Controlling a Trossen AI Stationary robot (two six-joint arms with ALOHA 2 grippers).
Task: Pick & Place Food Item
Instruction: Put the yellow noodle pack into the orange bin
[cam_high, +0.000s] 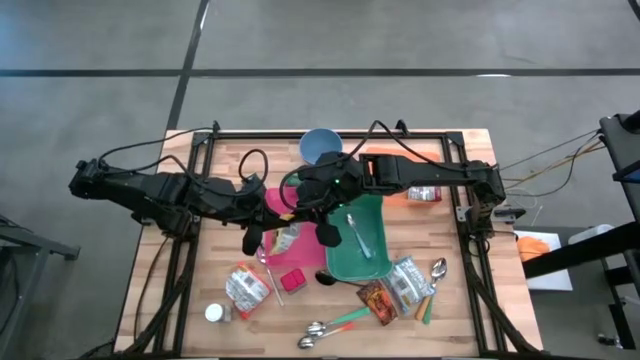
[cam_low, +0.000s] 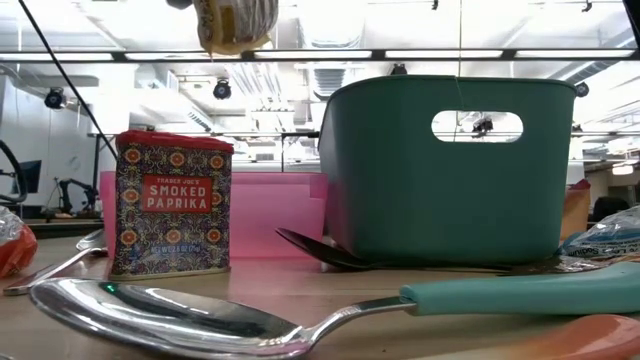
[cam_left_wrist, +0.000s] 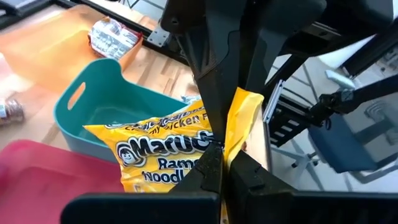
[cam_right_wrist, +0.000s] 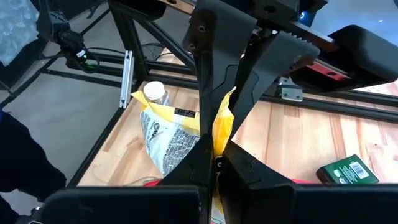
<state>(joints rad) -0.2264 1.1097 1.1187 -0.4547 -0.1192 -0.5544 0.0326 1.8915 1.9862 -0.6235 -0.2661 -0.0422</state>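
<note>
While both arms meet mid-table, left gripper (cam_left_wrist: 222, 163) clamped on ramen packet (cam_left_wrist: 163, 152) edge | right gripper (cam_right_wrist: 216, 163) pinched on same packet | packet aloft over pink tray (cam_high: 275, 200) | teal bin (cam_high: 370, 250) beside | blue bowl (cam_high: 318, 146) beyond

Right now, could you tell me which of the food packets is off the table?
The yellow ramen packet: both the left gripper and the right gripper are shut on it above the bins, while the other packets lie flat on the table or in the orange bin.
</note>
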